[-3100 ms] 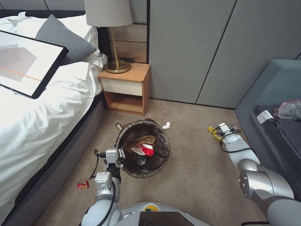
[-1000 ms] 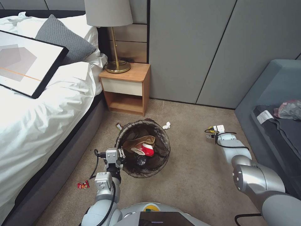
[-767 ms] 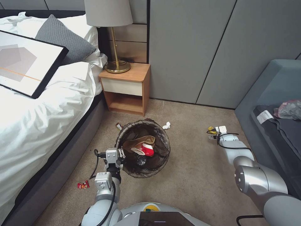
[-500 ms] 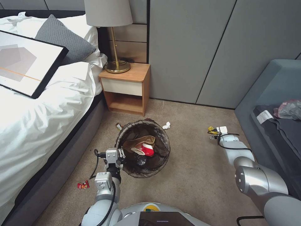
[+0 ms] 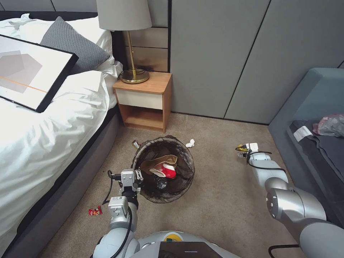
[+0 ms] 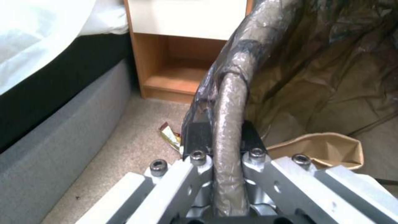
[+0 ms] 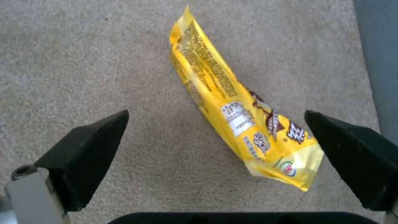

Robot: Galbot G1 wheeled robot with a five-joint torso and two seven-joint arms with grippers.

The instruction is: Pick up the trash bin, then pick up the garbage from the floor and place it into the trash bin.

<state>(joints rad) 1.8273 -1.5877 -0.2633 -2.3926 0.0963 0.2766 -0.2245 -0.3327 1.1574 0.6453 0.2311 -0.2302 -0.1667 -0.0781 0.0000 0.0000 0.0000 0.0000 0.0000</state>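
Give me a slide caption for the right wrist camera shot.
Open right pincer poised over a yellow snack packet lying on the carpet.

You can't see most of the yellow snack packet [image 5: 242, 147] from the head; the right gripper [image 5: 243, 152] covers it. The trash bin [image 6: 290, 68] is cut off at 12 and 3 o'clock in the left wrist view. The red wrapper [image 5: 95, 211] is too small to read. The bed [image 5: 43, 143] runs off at 9 o'clock.
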